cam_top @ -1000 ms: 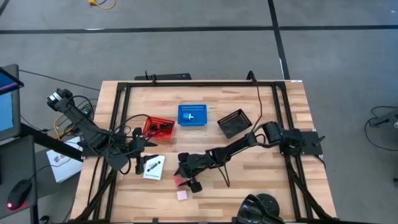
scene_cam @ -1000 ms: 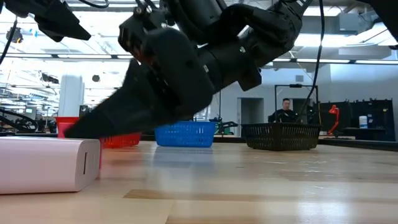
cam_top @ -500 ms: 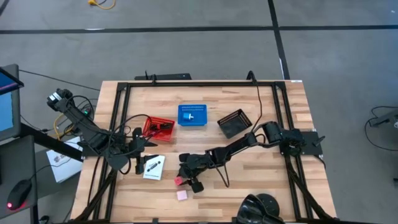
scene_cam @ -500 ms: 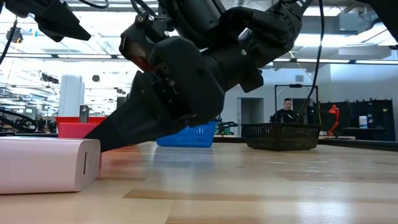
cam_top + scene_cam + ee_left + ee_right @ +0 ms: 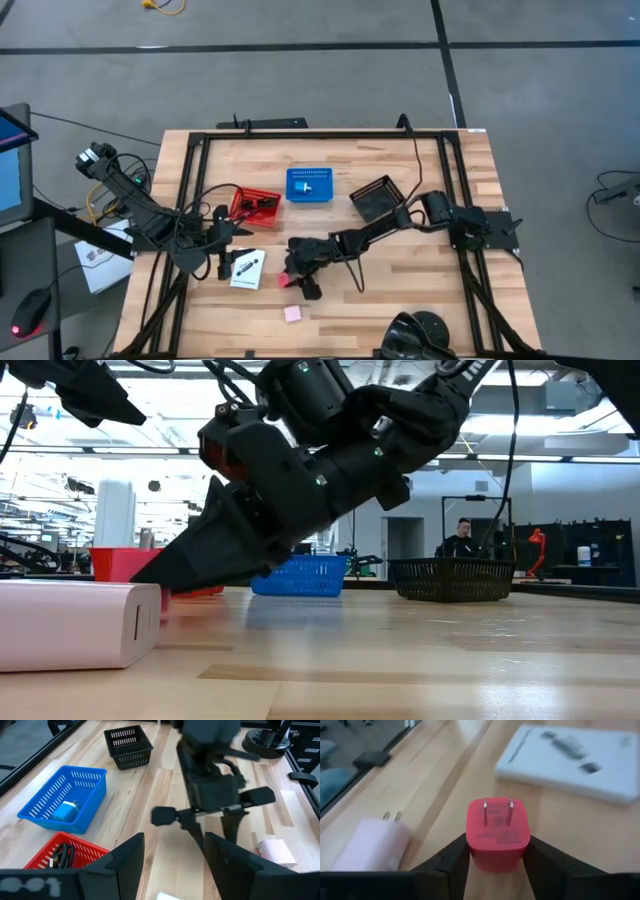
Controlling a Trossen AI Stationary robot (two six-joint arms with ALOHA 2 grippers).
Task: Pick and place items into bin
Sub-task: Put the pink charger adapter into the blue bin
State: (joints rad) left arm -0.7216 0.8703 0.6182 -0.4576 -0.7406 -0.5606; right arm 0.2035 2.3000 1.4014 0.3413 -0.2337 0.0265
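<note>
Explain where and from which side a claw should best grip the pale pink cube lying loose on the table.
The pale pink cube lies flat, its prongs sticking out of one end. Probably best to come straight down and close on its two plain side faces, clear of the prongs, as the right claw holds the red cube.

Floor: grey concrete (image 5: 300, 90), dark seam lines crossing.
Tabletop: pale wood planks (image 5: 330, 150).
Beyond: bright ceiling lights (image 5: 560, 425), a seated person (image 5: 460, 538).
</note>
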